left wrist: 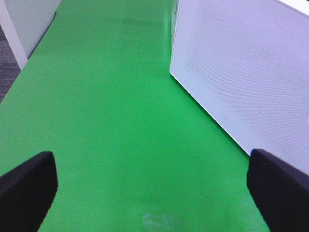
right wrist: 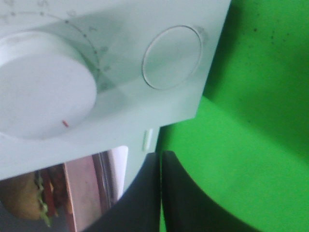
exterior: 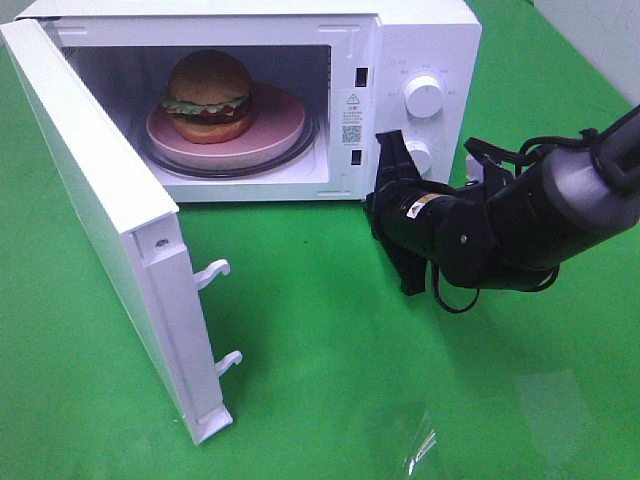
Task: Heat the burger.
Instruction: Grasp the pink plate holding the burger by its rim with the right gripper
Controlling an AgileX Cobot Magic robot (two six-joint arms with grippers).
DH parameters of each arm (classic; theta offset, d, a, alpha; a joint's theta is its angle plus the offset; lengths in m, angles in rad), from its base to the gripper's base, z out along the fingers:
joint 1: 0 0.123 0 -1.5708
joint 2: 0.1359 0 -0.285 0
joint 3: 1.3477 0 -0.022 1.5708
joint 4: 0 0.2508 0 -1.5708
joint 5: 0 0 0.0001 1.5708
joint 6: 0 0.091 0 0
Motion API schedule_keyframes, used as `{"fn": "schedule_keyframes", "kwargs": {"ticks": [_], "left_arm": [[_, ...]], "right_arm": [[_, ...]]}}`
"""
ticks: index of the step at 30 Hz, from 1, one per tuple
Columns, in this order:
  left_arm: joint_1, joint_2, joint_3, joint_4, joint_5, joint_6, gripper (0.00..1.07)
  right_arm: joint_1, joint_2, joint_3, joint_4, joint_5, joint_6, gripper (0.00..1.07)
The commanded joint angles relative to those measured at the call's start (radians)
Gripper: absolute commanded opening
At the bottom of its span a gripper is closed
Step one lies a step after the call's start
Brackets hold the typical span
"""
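The burger (exterior: 208, 95) sits inside the open microwave (exterior: 425, 40), on a pink dish (exterior: 275, 125) that rests on the glass turntable (exterior: 235, 168). It stands toward the left of the dish, not centred. Its back is hidden in the cavity. The right wrist view catches only a blurred slice of it (right wrist: 29, 203) past the edge of the control panel: bun, a frill of lettuce, a bit of red. From above it reads clearly, with a glossy golden-brown bun, frilly green lettuce, a dark patty and red filling.

The door (exterior: 100, 200) is swung wide to the left, and its two latch hooks (exterior: 215, 272) stick out over the green table (exterior: 320, 380).

The right gripper (exterior: 393, 150) is just in front of the control panel and covers part of the lower knob (exterior: 420, 157), while the upper knob (exterior: 423, 97) is in full view. Whether it touches the panel cannot be told. Its wrist view shows the two fingers (right wrist: 145, 193) pressed together with nothing between them, a large knob and a flat round disc (right wrist: 171, 57) just beyond.

The left gripper (left wrist: 153, 191) is out of the high view. Only its own camera shows it — fingers (left wrist: 26, 191) spread wide over bare green, cut off at the frame edge, with the door's dotted outer face nearby.
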Motion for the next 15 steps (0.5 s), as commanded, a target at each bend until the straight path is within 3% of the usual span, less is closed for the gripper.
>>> {"fn": "schedule_keyframes", "kwargs": {"ticks": [1, 9, 15], "left_arm": [[0.003, -0.016, 0.003, 0.0, 0.002, 0.004, 1.0], [0.003, -0.016, 0.003, 0.0, 0.002, 0.004, 1.0], [0.003, -0.016, 0.003, 0.0, 0.002, 0.004, 1.0]], "right_arm": [[0.0, -0.048, 0.003, -0.107, 0.11, -0.03, 0.01], [0.0, -0.126, 0.003, -0.137, 0.257, -0.256, 0.03], [0.0, -0.212, 0.002, -0.137, 0.44, -0.553, 0.05]]}}
